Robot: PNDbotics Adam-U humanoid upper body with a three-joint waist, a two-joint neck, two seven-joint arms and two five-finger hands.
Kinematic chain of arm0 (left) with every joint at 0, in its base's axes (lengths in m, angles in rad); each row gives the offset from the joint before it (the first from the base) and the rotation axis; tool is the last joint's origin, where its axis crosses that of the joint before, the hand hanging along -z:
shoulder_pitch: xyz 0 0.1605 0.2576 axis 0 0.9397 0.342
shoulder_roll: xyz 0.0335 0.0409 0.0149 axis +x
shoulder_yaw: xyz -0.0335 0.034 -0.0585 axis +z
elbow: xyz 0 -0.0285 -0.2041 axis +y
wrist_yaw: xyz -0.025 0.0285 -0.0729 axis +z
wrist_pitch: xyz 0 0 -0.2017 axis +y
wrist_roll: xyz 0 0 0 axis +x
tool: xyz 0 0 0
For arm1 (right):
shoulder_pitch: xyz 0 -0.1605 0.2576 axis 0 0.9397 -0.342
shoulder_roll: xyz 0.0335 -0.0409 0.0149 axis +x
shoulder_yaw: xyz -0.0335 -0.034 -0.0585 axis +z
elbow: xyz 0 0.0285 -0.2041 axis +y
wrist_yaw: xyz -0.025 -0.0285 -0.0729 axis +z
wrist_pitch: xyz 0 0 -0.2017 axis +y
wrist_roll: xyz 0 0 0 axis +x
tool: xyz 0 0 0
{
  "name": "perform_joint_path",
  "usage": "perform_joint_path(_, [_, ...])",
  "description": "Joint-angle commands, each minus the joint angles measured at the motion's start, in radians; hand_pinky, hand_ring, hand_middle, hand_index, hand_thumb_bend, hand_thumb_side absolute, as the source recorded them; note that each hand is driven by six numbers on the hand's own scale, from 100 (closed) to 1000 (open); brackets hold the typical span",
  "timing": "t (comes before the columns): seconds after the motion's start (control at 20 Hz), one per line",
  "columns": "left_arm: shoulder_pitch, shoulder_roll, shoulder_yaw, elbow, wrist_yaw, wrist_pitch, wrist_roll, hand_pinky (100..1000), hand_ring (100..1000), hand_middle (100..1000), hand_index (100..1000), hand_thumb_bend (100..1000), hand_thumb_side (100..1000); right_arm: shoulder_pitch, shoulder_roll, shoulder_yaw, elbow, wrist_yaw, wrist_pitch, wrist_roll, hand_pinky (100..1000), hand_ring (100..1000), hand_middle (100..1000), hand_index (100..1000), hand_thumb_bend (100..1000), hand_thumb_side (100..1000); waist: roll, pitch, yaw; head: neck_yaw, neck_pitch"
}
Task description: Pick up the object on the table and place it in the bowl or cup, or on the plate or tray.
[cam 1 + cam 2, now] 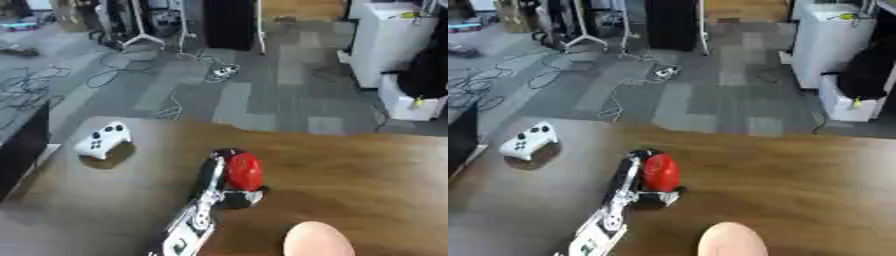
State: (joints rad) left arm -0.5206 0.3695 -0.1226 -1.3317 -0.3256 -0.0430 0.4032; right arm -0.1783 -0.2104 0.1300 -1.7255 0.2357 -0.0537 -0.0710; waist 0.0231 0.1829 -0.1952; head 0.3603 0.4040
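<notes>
Red object (244,171) sits in my left hand (219,180), fingers curled around it, above the middle of the wooden table (367,170). I judge the pick done and the carry in hand. Next I need a receiver: the pale rounded thing (318,241) at the near edge may be 1, though I cannot tell. White game controller (102,140) lies well apart, far left.
</notes>
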Motion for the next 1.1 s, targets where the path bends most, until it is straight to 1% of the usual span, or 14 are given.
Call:
perform_joint_path(0.05, [-0.016,0.039,-0.009,-0.072,0.044,0.013,-0.023,100,632,100,102,196,100,-0.003,-0.012,-0.007,-0.006,0.006,-0.002,-0.002,664,499,765,813,341,644,-0.002,-0.021,0.002,-0.009,-0.001])
perform_joint_path(0.3, [-0.006,0.049,-0.035,-0.131,0.066,0.034,-0.066,100,649,100,103,198,100,-0.001,-0.012,-0.011,-0.001,0.01,-0.002,-0.004,664,499,766,813,339,644,-0.002,-0.023,-0.002,-0.009,0.0])
perform_joint_path(0.35, [-0.003,0.047,-0.04,-0.138,0.069,0.037,-0.074,100,650,100,103,197,100,-0.001,-0.012,-0.012,-0.001,0.011,-0.001,-0.005,664,499,766,814,320,654,-0.001,-0.023,-0.004,-0.01,0.0])
perform_joint_path(0.4, [0.001,0.044,-0.046,-0.144,0.071,0.039,-0.082,100,654,100,103,196,100,-0.001,-0.013,-0.015,0.0,0.012,-0.001,-0.007,664,499,766,813,339,644,0.0,-0.023,-0.007,-0.01,0.001])
perform_joint_path(0.45, [0.004,0.04,-0.051,-0.148,0.07,0.041,-0.088,100,654,100,103,196,100,-0.001,-0.013,-0.017,0.0,0.013,-0.001,-0.009,664,499,766,813,339,644,0.0,-0.023,-0.008,-0.01,0.001])
perform_joint_path(0.75, [0.016,-0.012,-0.087,-0.153,0.051,0.047,-0.118,100,670,100,110,182,100,0.005,-0.018,-0.033,-0.006,0.02,0.004,-0.024,664,499,766,813,343,645,-0.004,-0.019,-0.029,-0.006,0.0])
perform_joint_path(1.1, [0.016,-0.057,-0.127,-0.146,0.0,0.037,-0.152,100,698,100,114,180,100,0.012,-0.02,-0.044,-0.01,0.025,0.009,-0.034,664,499,766,812,345,645,-0.003,-0.013,-0.05,0.0,0.007])
